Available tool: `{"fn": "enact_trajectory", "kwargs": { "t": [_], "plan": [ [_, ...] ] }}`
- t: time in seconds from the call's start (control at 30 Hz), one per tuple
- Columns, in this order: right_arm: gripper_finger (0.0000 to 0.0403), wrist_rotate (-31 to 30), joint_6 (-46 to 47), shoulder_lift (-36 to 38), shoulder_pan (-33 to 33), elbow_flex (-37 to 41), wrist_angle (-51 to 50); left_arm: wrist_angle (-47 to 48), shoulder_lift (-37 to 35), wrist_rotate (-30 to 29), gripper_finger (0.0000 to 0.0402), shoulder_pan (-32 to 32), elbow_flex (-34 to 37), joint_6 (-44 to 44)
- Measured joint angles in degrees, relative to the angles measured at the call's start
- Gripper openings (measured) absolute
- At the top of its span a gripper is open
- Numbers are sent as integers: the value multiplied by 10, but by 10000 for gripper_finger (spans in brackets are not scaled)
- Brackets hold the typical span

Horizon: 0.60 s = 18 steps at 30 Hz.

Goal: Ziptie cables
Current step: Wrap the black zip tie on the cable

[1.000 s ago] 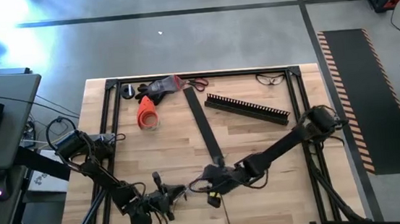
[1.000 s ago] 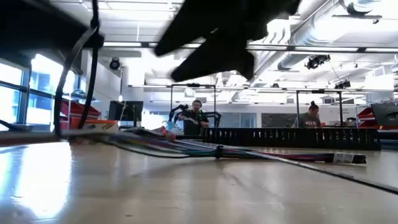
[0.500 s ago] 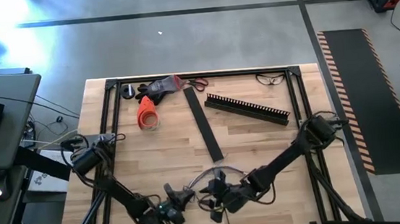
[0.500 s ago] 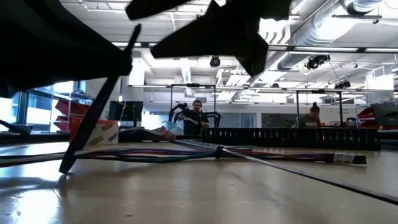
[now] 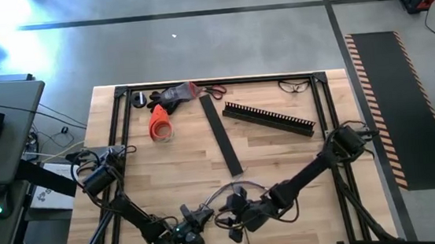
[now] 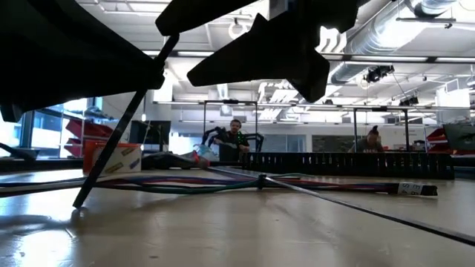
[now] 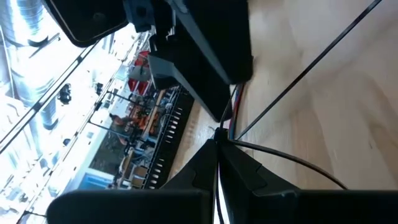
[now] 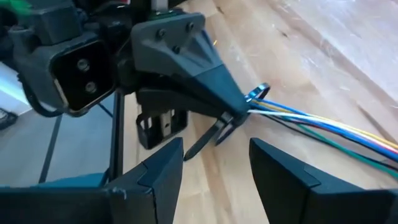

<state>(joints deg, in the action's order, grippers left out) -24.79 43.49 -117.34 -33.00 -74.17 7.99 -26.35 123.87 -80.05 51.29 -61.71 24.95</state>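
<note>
Coloured cables [image 8: 323, 127] lie on the wooden surface [image 5: 182, 164] near its front edge, a thin black zip tie pinched in the clenched left tool [image 8: 239, 118]. Facing it, the right tool [image 8: 214, 168] stands released, holding nothing. Beyond the far edge, the room has glass partitions and seated people [image 6: 236, 137].

From overhead I get even daylight, with a pale glare patch on the floor [image 5: 5, 38] at upper left. At table height, bright ceiling lights [image 6: 386, 44] leave both arms as black, blurred silhouettes. The table [image 6: 223, 230] reflects softly; its nearest edge seems out of focus.
</note>
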Motion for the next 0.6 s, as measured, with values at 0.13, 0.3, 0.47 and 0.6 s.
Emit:
{"fn": "enact_trajectory", "kwargs": {
  "t": [0.13,0.3,0.47,0.6],
  "plan": [
    [169,-7,-5,0,0,0,2,0,0,0,0,0,0,-2],
    [169,-6,-15,-11,3,-1,20,-1,0,2,0,0,0,-7],
    [167,-12,-14,-13,8,-1,21,-1,0,3,0,0,0,-7],
    [137,-19,-15,-13,8,-1,16,-1,0,3,0,0,0,-7]
  ]
}}
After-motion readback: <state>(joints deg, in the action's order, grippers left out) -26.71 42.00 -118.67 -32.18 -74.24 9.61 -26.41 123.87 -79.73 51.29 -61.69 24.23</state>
